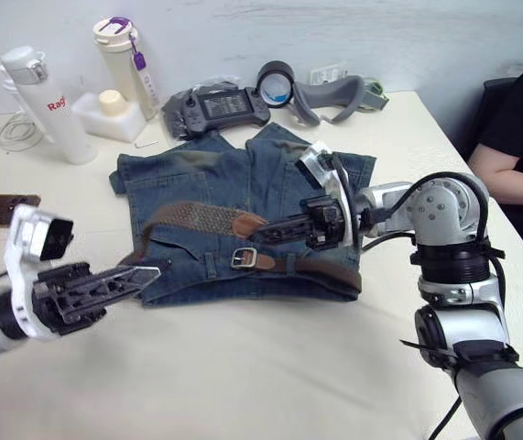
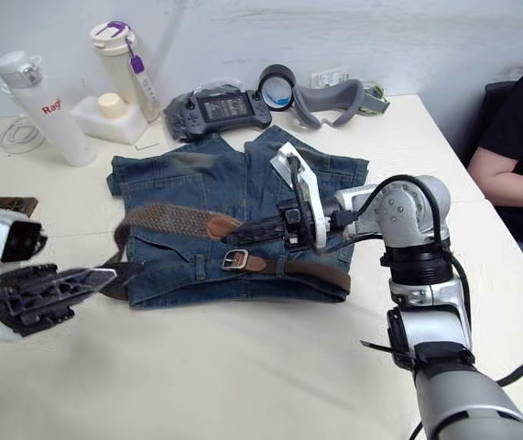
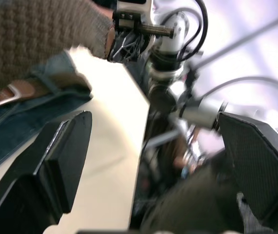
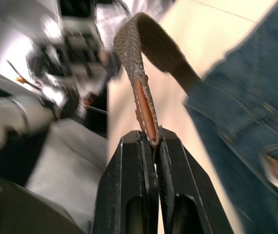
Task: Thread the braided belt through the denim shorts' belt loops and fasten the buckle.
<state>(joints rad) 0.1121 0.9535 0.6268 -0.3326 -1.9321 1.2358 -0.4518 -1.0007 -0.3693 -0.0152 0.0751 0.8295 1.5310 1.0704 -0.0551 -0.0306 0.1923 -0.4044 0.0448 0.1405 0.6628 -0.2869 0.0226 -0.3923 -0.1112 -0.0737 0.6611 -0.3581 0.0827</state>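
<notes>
The denim shorts (image 1: pixel 215 183) lie flat in the middle of the table, waistband toward me. The braided belt (image 1: pixel 192 218) runs along the waistband, bends round the shorts' left side and comes back over the cloth. Its silver buckle (image 1: pixel 245 258) rests on the waistband. My right gripper (image 1: pixel 259 231) is shut on the belt's tan leather tip (image 4: pixel 146 109), holding it well above the shorts. My left gripper (image 1: pixel 149 272) hovers high at the shorts' left front corner, beside the belt's bend. Its fingers (image 3: pixel 61 161) are open with nothing between them. The belt loops can be made out.
Two white bottles (image 1: pixel 46 105) (image 1: pixel 124 60), a white box (image 1: pixel 105 117), a handheld game console (image 1: pixel 220 105) and a grey headset (image 1: pixel 321 92) stand along the table's far edge. A flat brown item (image 1: pixel 0 207) lies at the left. A person in black (image 1: pixel 522 147) sits at the right.
</notes>
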